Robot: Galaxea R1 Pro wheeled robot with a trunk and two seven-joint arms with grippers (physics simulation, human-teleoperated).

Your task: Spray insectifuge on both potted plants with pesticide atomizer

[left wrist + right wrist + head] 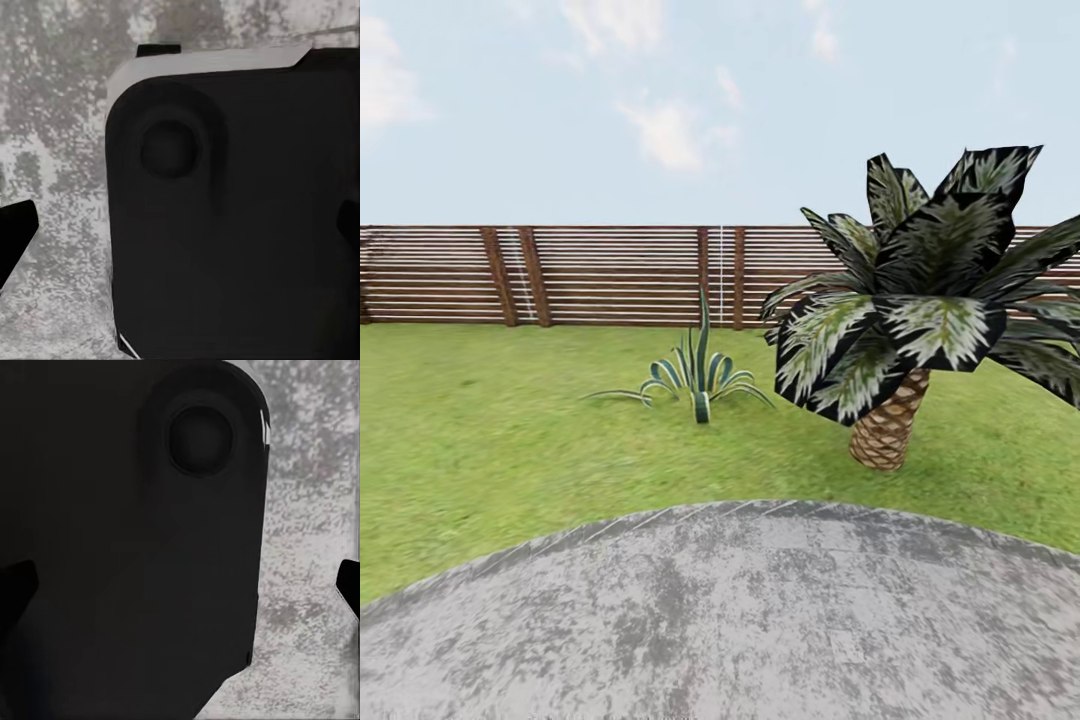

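Sky: pale blue with thin white clouds, over the upper part of the head view.
Garden (470, 420): a green lawn running from the fence down to the edge of the paving; the atomizer and the two small potted plants cannot be made out anywhere on this stretch of it.
Paving (740, 620): a mottled grey, rounded slab across the bottom of the head view, its curved edge meeting the grass; the same speckled grey surface lies behind the robot's parts in both wrist views.
Fence (590, 275): brown, horizontally slatted, with upright posts, closing off the far side of the lawn.
Palm (915, 300): big striped dark-and-pale leaves on a short scaly brown trunk, standing on the grass at the right, in front of the fence.
Spiky plant (700, 375): narrow green-and-white striped blades rising from the grass, left of the palm and well apart from it.
Robot body: a large dark panel with a round recess blocks much of each wrist view.
Left hand (180, 225): dark fingertips (15, 229) show at opposite edges of the left wrist view, wide apart, nothing between them.
Right hand (184, 585): fingertips (15, 589) likewise at opposite edges, spread wide, holding nothing.
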